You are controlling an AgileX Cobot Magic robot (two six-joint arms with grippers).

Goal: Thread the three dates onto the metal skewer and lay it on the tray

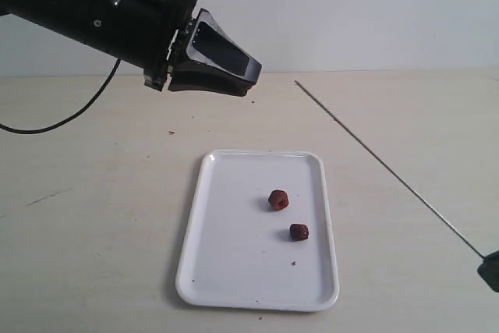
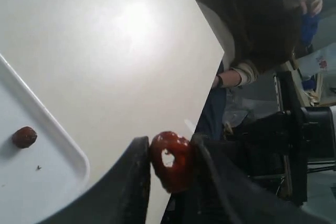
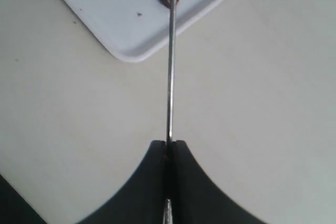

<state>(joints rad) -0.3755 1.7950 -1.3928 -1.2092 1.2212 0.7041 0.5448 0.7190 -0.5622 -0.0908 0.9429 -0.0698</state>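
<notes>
My left gripper [image 1: 251,83] hangs above the table behind the white tray [image 1: 226,271], shut on one reddish-brown date [image 2: 172,161] that has a pale hole through its middle. Two more dates [image 1: 278,200] [image 1: 299,232] lie on the tray, right of its centre. My right gripper [image 3: 169,142] is shut on the end of the thin metal skewer [image 3: 170,72]. That skewer [image 1: 374,157] slants up and left from the lower right corner, its point off the tray's far right corner, aimed toward the left gripper. The right gripper [image 1: 490,269] barely shows at the frame edge.
The pale tabletop [image 1: 93,216] surrounds the tray. A black cable [image 1: 62,118] trails from the left arm at the far left. A person and dark equipment [image 2: 262,30] stand beyond the table edge in the left wrist view.
</notes>
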